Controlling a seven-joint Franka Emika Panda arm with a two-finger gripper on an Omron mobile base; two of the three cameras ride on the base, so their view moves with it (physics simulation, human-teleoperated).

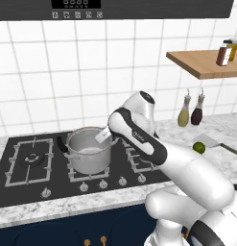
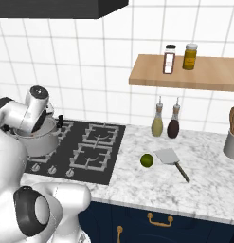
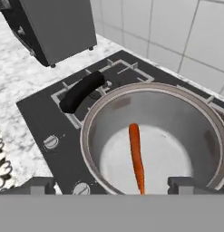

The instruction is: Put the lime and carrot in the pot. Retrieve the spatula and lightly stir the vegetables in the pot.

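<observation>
The steel pot (image 1: 88,156) stands on the middle burner of the hob, one black handle (image 3: 80,92) pointing out to the side. The orange carrot (image 3: 136,156) lies on the pot's floor, free of the fingers. My gripper (image 3: 111,186) hovers just above the pot's rim (image 3: 86,136), open, with its two dark tips wide apart and nothing between them. From the left base view, the gripper (image 1: 103,135) hangs over the pot's right rim. The lime (image 2: 147,160) rests on the marble counter right of the hob. Beside it lies the spatula (image 2: 166,155), handle toward the front edge.
Two bottles (image 2: 157,124) stand against the tiled wall behind the lime. A wooden shelf (image 2: 184,73) with jars hangs above them. A utensil holder (image 2: 230,142) sits at the far right. The hood (image 2: 57,8) overhangs the hob (image 2: 97,147).
</observation>
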